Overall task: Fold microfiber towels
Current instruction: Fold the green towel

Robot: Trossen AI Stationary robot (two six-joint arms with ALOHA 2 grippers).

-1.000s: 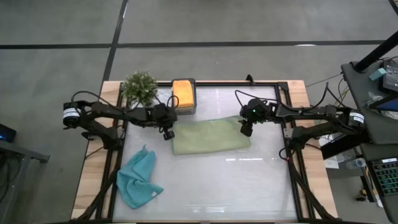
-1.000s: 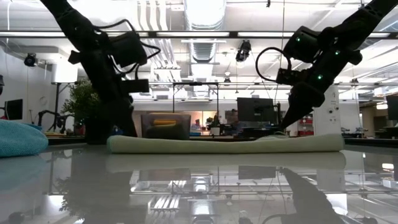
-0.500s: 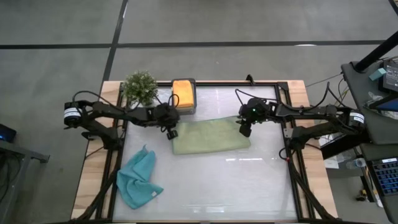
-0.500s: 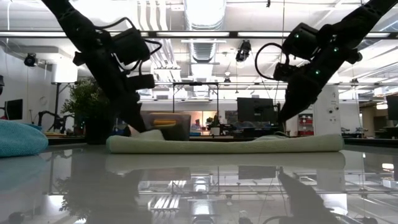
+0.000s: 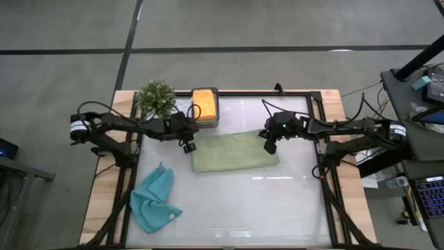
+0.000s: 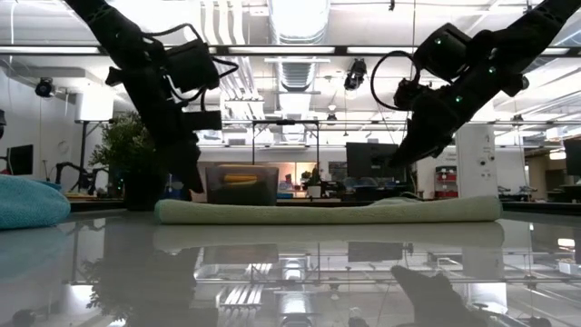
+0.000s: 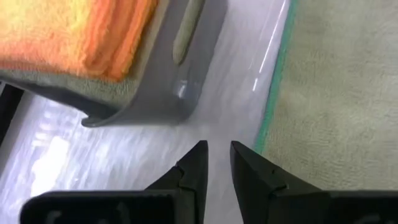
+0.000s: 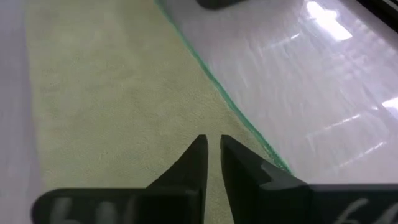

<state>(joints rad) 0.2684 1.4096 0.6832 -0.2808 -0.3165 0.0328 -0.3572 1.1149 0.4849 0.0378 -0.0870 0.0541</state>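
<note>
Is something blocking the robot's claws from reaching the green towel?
Nothing visible is. The left gripper hangs over bare table beside the green towel, next to the grey box. The right gripper hangs just above the towel's other end.

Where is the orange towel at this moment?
In the high view, the orange towel lies in the grey box at the table's far edge, left of centre, beside the potted plant.

Glossy table [image 5: 277,208]: towels [image 5: 234,153], box [image 5: 206,105], plant [image 5: 155,97]
</note>
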